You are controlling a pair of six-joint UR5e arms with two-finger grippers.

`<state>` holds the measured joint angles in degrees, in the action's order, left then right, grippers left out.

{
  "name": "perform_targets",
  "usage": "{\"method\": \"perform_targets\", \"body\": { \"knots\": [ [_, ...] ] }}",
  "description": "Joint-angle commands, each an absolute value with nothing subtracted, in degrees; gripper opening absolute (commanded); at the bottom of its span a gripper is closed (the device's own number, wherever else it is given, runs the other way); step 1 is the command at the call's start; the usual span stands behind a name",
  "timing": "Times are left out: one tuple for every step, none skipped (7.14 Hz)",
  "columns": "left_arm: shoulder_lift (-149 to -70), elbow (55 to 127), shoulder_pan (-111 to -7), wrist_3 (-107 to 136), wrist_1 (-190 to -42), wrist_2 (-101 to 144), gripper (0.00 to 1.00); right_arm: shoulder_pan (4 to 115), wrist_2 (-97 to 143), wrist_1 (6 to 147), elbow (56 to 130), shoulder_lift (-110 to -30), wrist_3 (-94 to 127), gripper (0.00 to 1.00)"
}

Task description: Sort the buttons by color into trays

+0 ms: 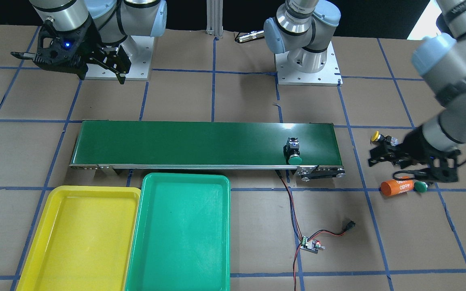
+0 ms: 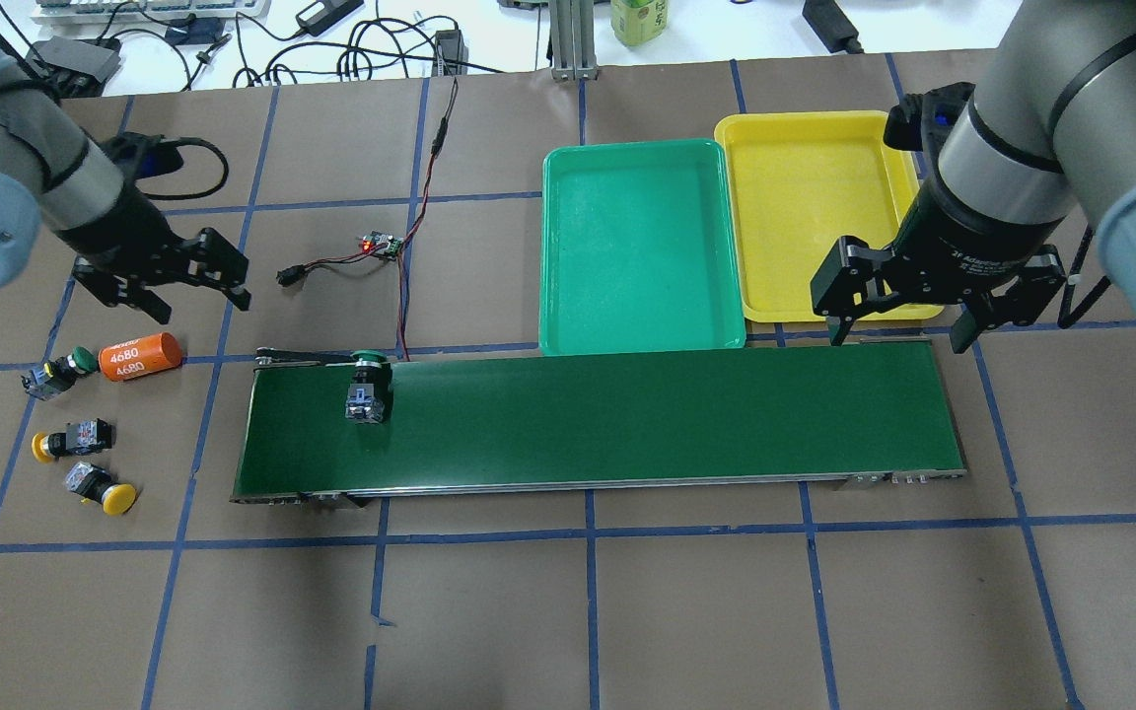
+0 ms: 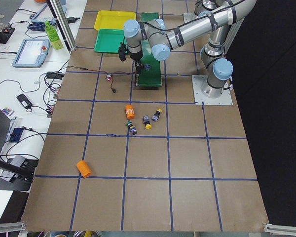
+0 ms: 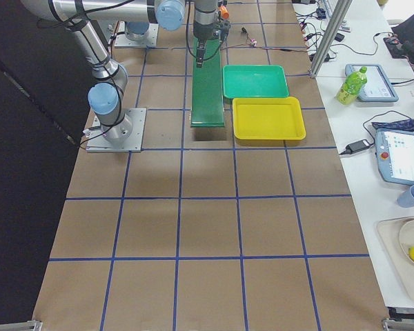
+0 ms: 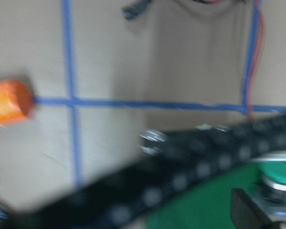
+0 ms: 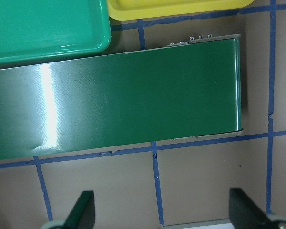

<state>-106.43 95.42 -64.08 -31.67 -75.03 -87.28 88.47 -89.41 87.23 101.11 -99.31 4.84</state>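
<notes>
Where the matte belt (image 2: 627,414) ends at left, one glossy mushroom-capped green button (image 2: 367,390) lies. We count three more buttons (image 2: 70,441) on paper (image 2: 114,572) farther left (the front view hides one). Both the left gripper (image 2: 201,308) and right gripper (image 2: 895,340) gape.

"4680" twice on orange cylinder (image 2: 139,357)

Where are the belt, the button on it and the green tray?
Belt (image 2: 627,414): overhead view, bare green surface.
Button (image 2: 367,402) on it: overhead view, block body.
Green tray (image 2: 639,258): overhead view, bare floor.
</notes>
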Motion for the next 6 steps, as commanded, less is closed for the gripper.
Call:
{"method": "perform_targets", "body": {
  "knots": [
    [-112.58,95.43,-59.33,-59.36,-69.35,-88.33,1.0,88.33,-89.39,88.59,101.08,-99.49,4.83,1.0],
    [-112.59,100.06,-58.37,-67.59,-65.34,-88.33,1.0,88.5,-89.12,88.33,101.34,-99.58,5.62,1.0],
    [-113.11,104.2,-57.49,-74.11,-55.38,-88.33,1.0,88.51,-89.56,88.42,102.82,-99.67,5.19,1.0],
    [-113.81,105.54,-57.48,-82.27,-51.37,-88.42,1.0,88.51,-89.13,88.59,103.61,-100.97,5.62,1.0],
    [-114.6,105.38,-57.05,-86.36,-50.72,-88.33,1.0,88.51,-88.6,88.59,103.88,-101.6,5.8,1.0],
    [-115.48,106.08,-56.78,-87.18,-49.84,-88.42,1.0,88.51,-89.12,88.59,103.97,-101.43,6.15,1.0]
  ]
}}
